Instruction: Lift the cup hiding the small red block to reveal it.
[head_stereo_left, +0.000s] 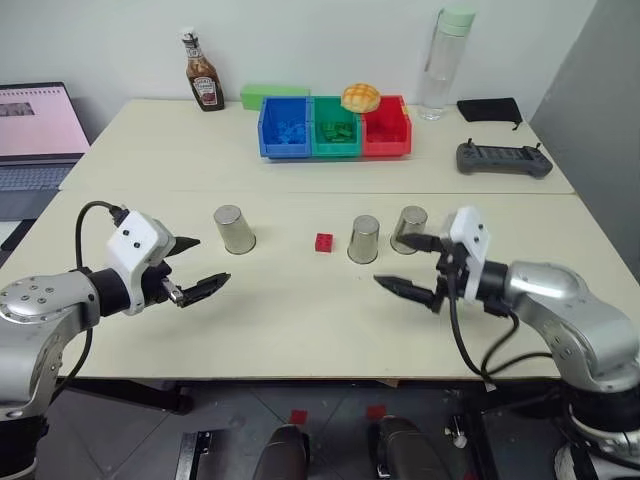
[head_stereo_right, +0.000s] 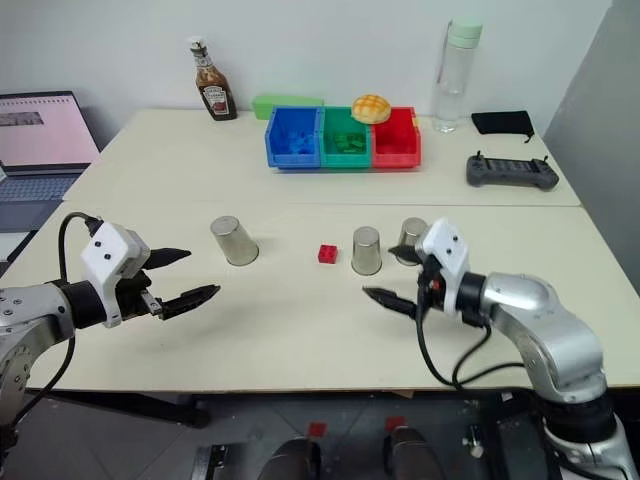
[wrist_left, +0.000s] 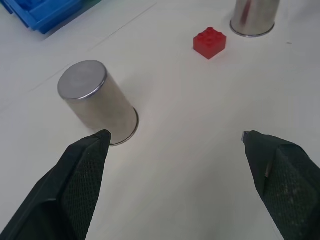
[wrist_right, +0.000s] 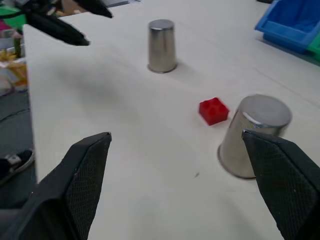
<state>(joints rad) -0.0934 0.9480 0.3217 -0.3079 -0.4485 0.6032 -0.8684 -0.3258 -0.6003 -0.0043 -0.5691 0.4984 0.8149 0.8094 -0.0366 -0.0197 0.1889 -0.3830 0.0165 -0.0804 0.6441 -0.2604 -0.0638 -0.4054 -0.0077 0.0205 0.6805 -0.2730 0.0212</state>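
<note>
Since the small red block (head_stereo_left: 323, 242) lies bare on the bench (head_stereo_left: 300, 330), well ahead of both claws, the reveal looks done. 3 cups stand upside down: 1 (head_stereo_left: 364, 239) just beside the block, 1 (head_stereo_left: 408, 229) close ahead of the right claw (head_stereo_left: 410, 265), 1 (head_stereo_left: 234, 228) near the left claw (head_stereo_left: 190, 266). Both claws gape wide and empty. A careless right sweep could topple that nearest cup; open bench lies between the claws, its front edge close behind them

Red block (head_stereo_left: 323, 242) bare beside upturned cup (head_stereo_left: 364, 240)
</note>
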